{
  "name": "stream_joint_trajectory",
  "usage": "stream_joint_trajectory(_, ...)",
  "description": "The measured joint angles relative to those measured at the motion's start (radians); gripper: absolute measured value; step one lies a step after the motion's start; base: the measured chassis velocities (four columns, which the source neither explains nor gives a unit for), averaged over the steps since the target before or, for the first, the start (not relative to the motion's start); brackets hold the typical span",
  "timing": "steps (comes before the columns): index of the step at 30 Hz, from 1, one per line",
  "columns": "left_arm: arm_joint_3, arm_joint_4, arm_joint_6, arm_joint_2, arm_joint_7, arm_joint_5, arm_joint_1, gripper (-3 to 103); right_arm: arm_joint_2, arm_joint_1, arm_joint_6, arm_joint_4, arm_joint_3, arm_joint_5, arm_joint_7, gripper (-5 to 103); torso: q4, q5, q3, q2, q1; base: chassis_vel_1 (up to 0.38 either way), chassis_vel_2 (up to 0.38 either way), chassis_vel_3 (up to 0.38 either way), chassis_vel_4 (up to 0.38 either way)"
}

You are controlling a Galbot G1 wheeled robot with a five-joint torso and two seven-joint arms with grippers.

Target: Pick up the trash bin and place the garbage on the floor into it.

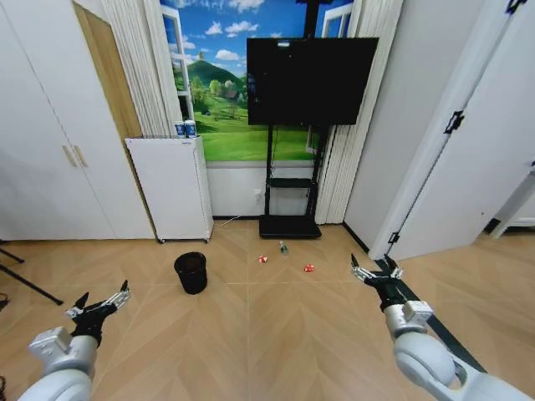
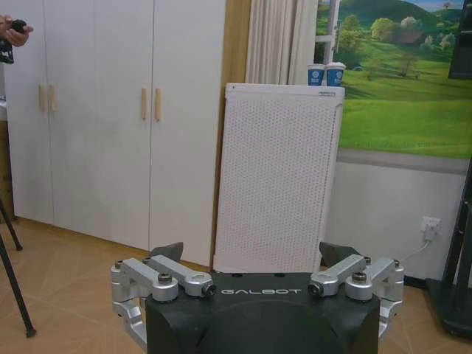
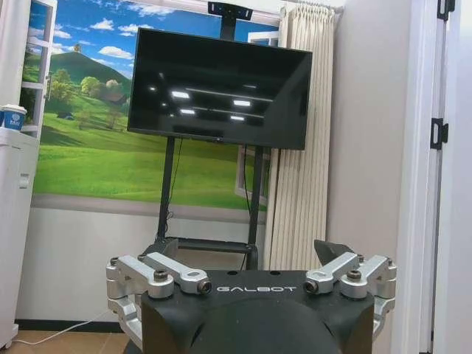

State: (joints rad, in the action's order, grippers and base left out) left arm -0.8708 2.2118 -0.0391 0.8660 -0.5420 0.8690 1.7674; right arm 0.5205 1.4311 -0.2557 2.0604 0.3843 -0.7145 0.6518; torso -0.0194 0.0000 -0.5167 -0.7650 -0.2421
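Left end effector point(image 1: 103, 301) open; right end effector point(image 1: 375, 272) open.

Black mesh trash bin point(image 1: 191, 272), herringbone floor point(image 1: 251, 334)

My head camera looks forward and down across the wooden herringbone floor point(image 1: 251, 334) from well back. My left wrist camera sits low behind my fingers point(image 2: 164, 254), facing the white perforated cabinet point(image 2: 276, 177) nearby. My right wrist camera faces the black flat television on its stand point(image 3: 217, 88). Head view shares both.
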Motion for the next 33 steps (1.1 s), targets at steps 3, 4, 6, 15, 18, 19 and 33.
stream_joint_trajectory(3,-0.004,0.002,0.003,0.004,0.002,-0.003,0.005,100,0.003,0.004,-0.011,-0.005,0.007,0.017,-0.003,100,0.0000,0.0000,0.000,0.000,0.000,0.000,0.000,0.000,0.000)
stream_joint_trajectory(4,-0.004,0.002,0.003,0.004,0.002,-0.003,0.005,100,0.003,0.004,-0.011,-0.005,0.007,0.017,-0.003,100,0.0000,0.0000,0.000,0.000,0.000,0.000,0.000,0.000,0.000)
stream_joint_trajectory(6,-0.008,0.003,0.004,0.004,0.001,-0.002,0.007,100,0.004,0.005,-0.009,-0.005,0.011,0.023,-0.003,100,0.0000,0.0000,0.000,0.000,0.000,0.000,0.000,0.000,0.000)
stream_joint_trajectory(15,-0.014,0.010,0.005,0.012,-0.001,-0.001,0.020,100,0.006,0.012,-0.008,-0.004,0.026,0.062,-0.008,100,0.0000,0.0000,0.000,0.000,0.000,0.000,0.000,0.000,0.000)
stream_joint_trajectory(18,-0.014,0.013,0.005,0.016,-0.001,-0.002,0.022,100,0.008,0.016,-0.008,-0.005,0.030,0.076,-0.007,100,0.0000,0.0000,0.000,0.000,0.000,0.000,0.000,0.000,0.000)
stream_joint_trajectory(19,-0.015,0.015,0.006,0.018,-0.001,-0.002,0.024,100,0.008,0.022,-0.008,-0.005,0.037,0.081,-0.006,100,-0.0001,0.0000,0.000,0.000,0.000,0.000,0.000,0.000,0.000)
stream_joint_trajectory(33,-0.024,0.028,0.008,0.026,-0.002,-0.010,0.044,100,0.006,0.052,-0.035,-0.002,0.067,0.099,-0.037,100,0.0000,0.0000,0.000,0.000,0.000,0.000,0.000,0.000,0.000)
